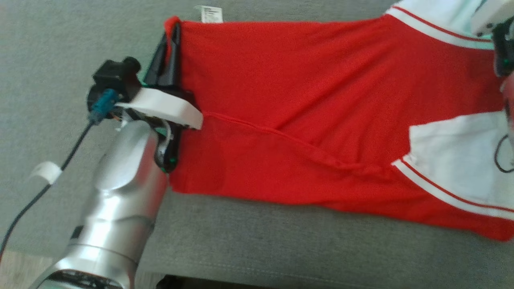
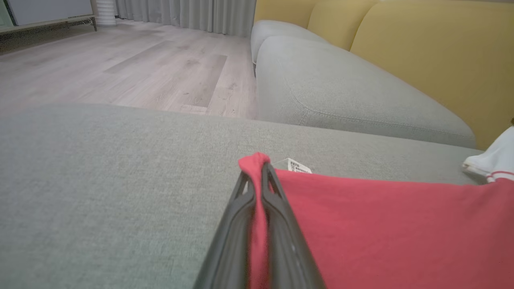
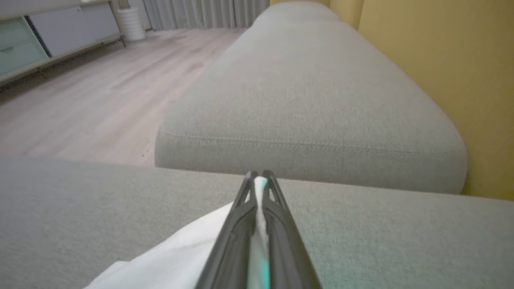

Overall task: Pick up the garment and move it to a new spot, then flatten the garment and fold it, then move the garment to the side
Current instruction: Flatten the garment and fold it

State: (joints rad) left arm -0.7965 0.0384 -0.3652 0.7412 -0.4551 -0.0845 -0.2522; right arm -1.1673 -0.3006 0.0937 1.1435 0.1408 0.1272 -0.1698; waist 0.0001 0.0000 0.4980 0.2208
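The garment (image 1: 305, 100) is a red shirt with white, red-striped sleeves, lying spread across the grey cushion (image 1: 281, 245). My left gripper (image 1: 173, 30) is shut on its red corner at the left end, beside a white care label (image 1: 211, 14). The left wrist view shows that red corner (image 2: 253, 162) pinched between my dark fingers (image 2: 277, 224). My right gripper (image 3: 257, 176) is shut on white sleeve fabric (image 3: 192, 249) in the right wrist view. In the head view the right wrist (image 1: 500, 28) shows only partly, at the top right corner over the white sleeve.
A second grey cushion (image 3: 313, 100) lies ahead, with a yellow sofa back (image 2: 421, 60) beside it. Wooden floor (image 2: 120, 64) lies past the cushion edge, with curtains and a low cabinet (image 3: 48, 32) beyond. A black cable (image 1: 48, 180) trails from my left wrist.
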